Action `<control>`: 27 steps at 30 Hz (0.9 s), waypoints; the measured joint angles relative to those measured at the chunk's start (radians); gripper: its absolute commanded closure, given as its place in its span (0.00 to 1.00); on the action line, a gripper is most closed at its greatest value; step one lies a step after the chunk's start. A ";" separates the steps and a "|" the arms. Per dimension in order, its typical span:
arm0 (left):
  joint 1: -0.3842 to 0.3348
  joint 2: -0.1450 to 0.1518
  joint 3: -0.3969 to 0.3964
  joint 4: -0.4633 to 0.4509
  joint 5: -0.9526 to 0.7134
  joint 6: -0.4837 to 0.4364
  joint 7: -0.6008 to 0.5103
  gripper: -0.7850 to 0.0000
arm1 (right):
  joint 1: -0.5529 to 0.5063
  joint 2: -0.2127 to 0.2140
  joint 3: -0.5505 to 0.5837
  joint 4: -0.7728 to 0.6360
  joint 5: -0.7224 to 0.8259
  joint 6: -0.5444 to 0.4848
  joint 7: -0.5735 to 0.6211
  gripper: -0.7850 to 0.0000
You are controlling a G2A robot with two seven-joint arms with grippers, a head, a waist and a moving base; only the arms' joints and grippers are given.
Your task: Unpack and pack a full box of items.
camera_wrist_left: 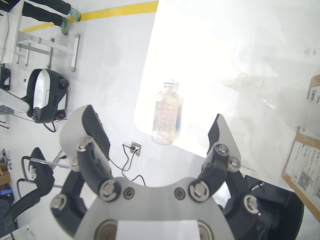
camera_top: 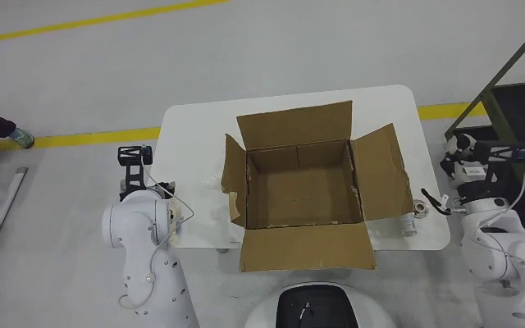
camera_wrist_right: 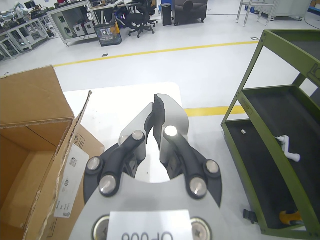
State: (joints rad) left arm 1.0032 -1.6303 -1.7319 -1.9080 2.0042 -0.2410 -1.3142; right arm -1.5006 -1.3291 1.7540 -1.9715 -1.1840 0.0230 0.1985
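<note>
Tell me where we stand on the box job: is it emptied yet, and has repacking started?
Unpacking looks done: the cardboard box stands open with a bare floor. Outside it, a clear plastic bottle lies on its side at the table's corner, and a small clear container stands near the opposite edge. Nothing is in hand: the left gripper is open facing the bottle, and the right gripper is shut and empty. All repacking remains.

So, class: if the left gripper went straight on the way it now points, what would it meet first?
Probably the bottle at the table corner: it lies centred ahead of the open left gripper. Depth is unclear, so it could pass above.
</note>
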 measured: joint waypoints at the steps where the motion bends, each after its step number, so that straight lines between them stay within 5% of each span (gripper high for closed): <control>1: 0.000 0.000 0.000 0.000 0.000 0.000 0.000 0.00 | 0.000 0.000 0.000 0.000 0.000 0.000 0.001 1.00; 12: 0.003 0.000 -0.001 0.004 -0.004 -0.003 0.004 0.00 | 0.000 0.000 0.000 0.000 0.001 -0.001 0.001 1.00; 20: -0.006 0.025 -0.043 0.090 0.032 -0.192 -0.027 0.00 | 0.000 0.000 0.000 0.000 0.001 -0.001 0.001 1.00; 27: 0.006 0.043 -0.053 0.190 -0.050 -0.242 -0.024 0.00 | 0.000 0.000 0.000 0.000 0.001 -0.001 0.001 1.00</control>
State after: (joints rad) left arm 1.0092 -1.5869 -1.7847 -1.7178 1.9544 -0.4825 -1.3381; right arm -1.5005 -1.3291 1.7542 -1.9710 -1.1832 0.0222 0.1992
